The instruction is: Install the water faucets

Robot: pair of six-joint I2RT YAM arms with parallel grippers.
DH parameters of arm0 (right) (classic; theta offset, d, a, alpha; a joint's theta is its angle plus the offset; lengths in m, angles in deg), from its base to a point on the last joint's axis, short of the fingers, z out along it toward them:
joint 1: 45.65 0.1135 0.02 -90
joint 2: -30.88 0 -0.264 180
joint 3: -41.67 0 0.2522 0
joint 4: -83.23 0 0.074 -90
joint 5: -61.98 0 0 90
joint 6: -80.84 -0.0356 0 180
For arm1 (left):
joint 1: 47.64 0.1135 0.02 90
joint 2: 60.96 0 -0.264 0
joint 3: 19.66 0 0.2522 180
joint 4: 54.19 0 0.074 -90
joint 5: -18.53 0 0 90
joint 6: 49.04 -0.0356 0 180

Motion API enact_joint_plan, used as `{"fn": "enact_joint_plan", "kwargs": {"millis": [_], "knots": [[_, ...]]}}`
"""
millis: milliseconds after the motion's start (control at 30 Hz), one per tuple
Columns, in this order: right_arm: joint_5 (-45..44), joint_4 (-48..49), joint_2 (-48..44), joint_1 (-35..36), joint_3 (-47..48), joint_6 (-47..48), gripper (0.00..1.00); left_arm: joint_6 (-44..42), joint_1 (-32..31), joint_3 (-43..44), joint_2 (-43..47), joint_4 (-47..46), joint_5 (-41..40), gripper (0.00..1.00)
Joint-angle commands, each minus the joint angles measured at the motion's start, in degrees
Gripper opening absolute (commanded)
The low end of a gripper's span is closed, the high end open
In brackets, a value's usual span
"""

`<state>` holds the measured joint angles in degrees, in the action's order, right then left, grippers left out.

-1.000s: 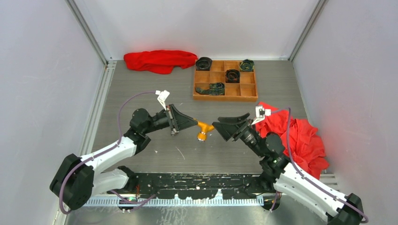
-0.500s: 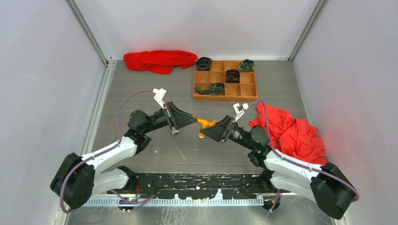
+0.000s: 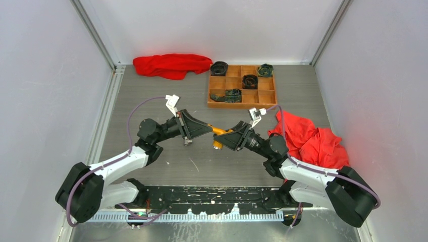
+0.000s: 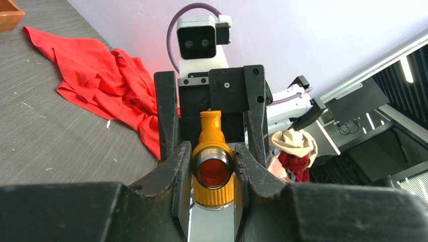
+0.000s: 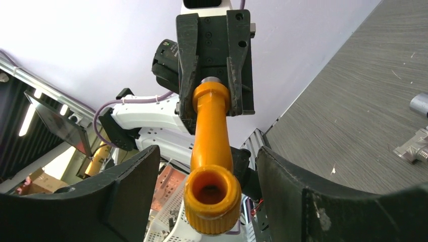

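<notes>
The orange-yellow faucet (image 4: pixel 213 169) hangs clear of the table. Its threaded end is pinched between the fingers of the left gripper (image 3: pixel 207 131). Its bent spout reaches into the right gripper (image 3: pixel 225 137), whose jaws stand spread, with a gap on either side of the spout's mouth. Below the grippers, the silver faucet (image 5: pixel 413 147) lies on the grey, grain-streaked table (image 3: pixel 151 96), cut by the frame edge. A red cloth (image 3: pixel 318 146) is heaped just behind the right gripper. Beyond both grippers sit a wooden tray (image 3: pixel 242 106) holding dark rolls (image 3: pixel 250 80) and a second red cloth (image 3: pixel 171 65), near the pale back wall (image 3: pixel 227 25).
</notes>
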<state>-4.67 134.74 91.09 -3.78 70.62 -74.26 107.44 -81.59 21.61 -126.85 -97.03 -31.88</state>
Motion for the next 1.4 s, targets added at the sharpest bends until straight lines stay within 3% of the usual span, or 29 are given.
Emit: {"fn": "enact_joint_plan", "kwargs": {"millis": [0,200,300,400,433,500,533,600,667,767,833,900,1033,1133,1367], "knots": [[0.07,5.8,0.89,-0.16,2.37,-0.36,0.73,1.02,0.14,0.45,0.23,-6.17,0.81,0.0],[-0.06,8.64,2.88,-0.13,2.85,-1.85,0.48,1.2,0.2,0.28,0.21,-6.17,1.06,0.0],[-0.36,12.32,4.65,-0.13,2.51,-3.94,0.16,1.37,0.17,0.17,0.3,-6.21,1.22,0.0],[-1.02,14.98,6.01,-0.2,1.89,-6.9,0.01,1.43,0.2,0.24,0.57,-5.81,1.5,0.0],[-1.09,15.09,6.1,-0.23,1.77,-7.97,0.01,0.99,0.39,0.84,1.03,-4.25,2.37,0.09],[-1.25,13.39,5.45,-0.84,1.7,-10.98,0.01,-2.2,0.91,2.47,2.7,2.74,3.99,0.44],[-0.71,11.97,4.82,-1.55,1.76,-12.96,0.01,-4.94,1.25,3.49,4.26,8.3,4.42,0.56],[2.34,7.84,3.61,-2.83,2.84,-17.23,0.01,-13.24,1.43,5.69,8.67,21.68,3.1,0.71],[5.73,3.74,2.33,-4.17,4.06,-20.22,0.01,-23.22,1.39,8.31,13.88,38.72,-0.65,0.79],[11.38,-8.74,0.07,-6.97,7.4,-21.05,0.01,-35.56,1.3,11.4,20.62,51.77,-5.99,0.82],[16.99,-21.98,0.23,-8.97,11.66,-18.62,0.0,-41.51,0.99,10.89,23.88,53.04,-7.25,0.82],[24.01,-26.82,2.89,-10.67,15.2,-18.69,0.0,-48.1,-0.4,9.61,27.18,52.91,-9.59,0.82],[33.79,-20.31,10.77,-11.62,17.47,-29.26,0.0,-68.33,-6.89,8.48,30.45,55.9,-13.72,0.79],[34.87,-12.74,13.74,-11.63,16.35,-36.99,0.0,-85.52,-14.64,10.14,29.73,60.44,-22.91,0.76],[34.27,-19.52,12.84,-11.61,17.33,-34.4,0.0,-108.98,-27.08,11.74,22.77,60.17,-39.41,0.76]]}}
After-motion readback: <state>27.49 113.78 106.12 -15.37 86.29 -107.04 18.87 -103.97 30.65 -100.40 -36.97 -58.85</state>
